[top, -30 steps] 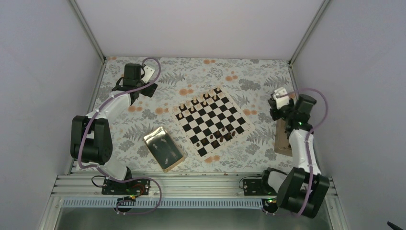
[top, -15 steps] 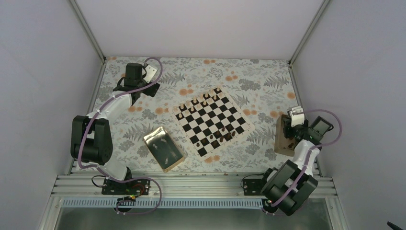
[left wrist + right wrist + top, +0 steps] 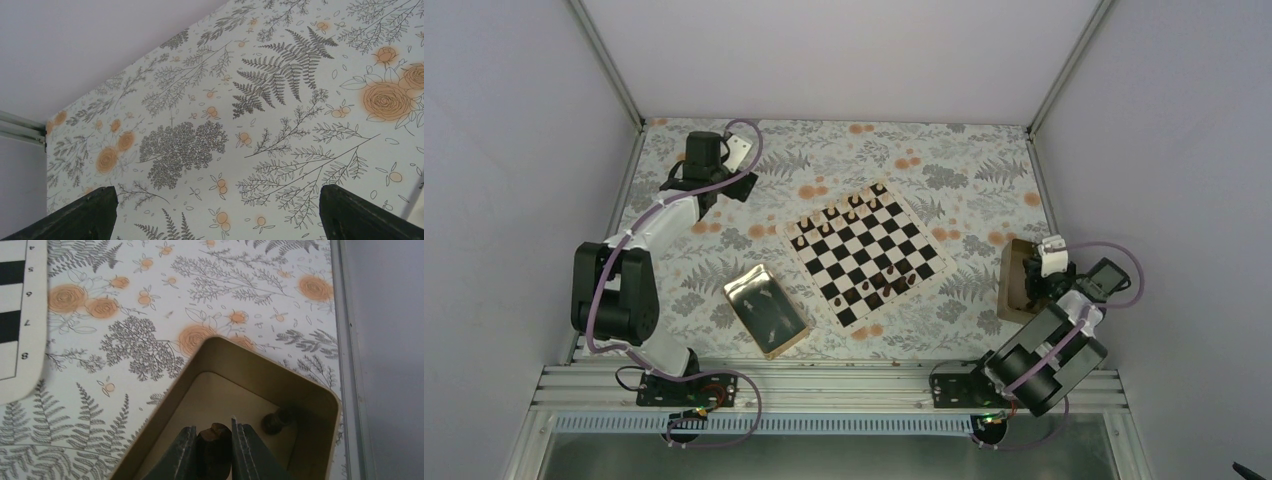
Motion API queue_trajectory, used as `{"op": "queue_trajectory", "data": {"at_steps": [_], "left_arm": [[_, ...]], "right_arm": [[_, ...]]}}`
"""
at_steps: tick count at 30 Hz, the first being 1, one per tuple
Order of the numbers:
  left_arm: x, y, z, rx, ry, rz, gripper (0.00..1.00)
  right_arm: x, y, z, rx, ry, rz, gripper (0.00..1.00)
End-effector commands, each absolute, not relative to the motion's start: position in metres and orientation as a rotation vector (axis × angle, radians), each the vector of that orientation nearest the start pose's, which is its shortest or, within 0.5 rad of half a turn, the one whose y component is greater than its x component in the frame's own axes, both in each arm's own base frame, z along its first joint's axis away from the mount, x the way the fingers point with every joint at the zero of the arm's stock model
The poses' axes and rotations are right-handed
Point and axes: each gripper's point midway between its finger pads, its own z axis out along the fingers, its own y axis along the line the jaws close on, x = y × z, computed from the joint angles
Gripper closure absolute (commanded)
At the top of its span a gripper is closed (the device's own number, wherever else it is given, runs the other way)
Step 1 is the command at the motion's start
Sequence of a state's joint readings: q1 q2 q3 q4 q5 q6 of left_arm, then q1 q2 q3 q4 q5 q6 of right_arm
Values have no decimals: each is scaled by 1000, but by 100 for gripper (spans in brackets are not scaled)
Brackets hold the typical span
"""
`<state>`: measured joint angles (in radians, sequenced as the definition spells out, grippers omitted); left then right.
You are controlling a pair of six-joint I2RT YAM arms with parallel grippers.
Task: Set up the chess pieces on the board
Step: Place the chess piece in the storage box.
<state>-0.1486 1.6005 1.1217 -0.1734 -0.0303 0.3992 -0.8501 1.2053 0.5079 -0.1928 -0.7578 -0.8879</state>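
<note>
Right gripper (image 3: 212, 427) is down inside the small tan box (image 3: 280, 376), right of the board (image 3: 869, 255). Its fingers (image 3: 186, 452) are clamped on a dark chess piece (image 3: 215, 452). A second dark piece (image 3: 276, 421) lies against the box wall on the side away from the board. The walls stand clear of the fingers, and only the top is open.

A strip of floral cloth (image 3: 280, 100) separates the box from the board's rim. On its far side from the board, the box sits just beside the cage rail (image 3: 350, 340).

Left gripper (image 3: 216, 192) is far-left of the board over bare cloth. Its fingers are wide apart with nothing between them.

Pieces on the board (image 3: 876, 283) sit in rows along two opposite sides, with the middle squares open. Gold tray (image 3: 766, 310) is near the board's near-left edge, not touching.
</note>
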Motion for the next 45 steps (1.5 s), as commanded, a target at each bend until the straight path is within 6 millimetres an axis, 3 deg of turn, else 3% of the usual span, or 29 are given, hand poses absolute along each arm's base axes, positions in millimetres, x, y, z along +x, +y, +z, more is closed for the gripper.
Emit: {"op": "queue_trajectory", "data": {"at_steps": [1, 7, 15, 26, 38, 45], "left_arm": [[463, -64, 190, 543, 2102, 183, 0], [460, -58, 187, 537, 2102, 222, 0], [461, -58, 184, 533, 2104, 217, 0], [461, -59, 181, 535, 2108, 216, 0], [461, -57, 182, 533, 2105, 229, 0], [463, -55, 183, 529, 2103, 242, 0]], "right_arm": [[271, -133, 93, -399, 2082, -3, 84], [270, -134, 84, -394, 2062, 58, 84], [277, -137, 91, -408, 2036, 91, 83], [276, -132, 75, -436, 2056, 175, 83], [272, -129, 74, -479, 2063, 150, 63], [269, -128, 103, -564, 2090, 80, 57]]}}
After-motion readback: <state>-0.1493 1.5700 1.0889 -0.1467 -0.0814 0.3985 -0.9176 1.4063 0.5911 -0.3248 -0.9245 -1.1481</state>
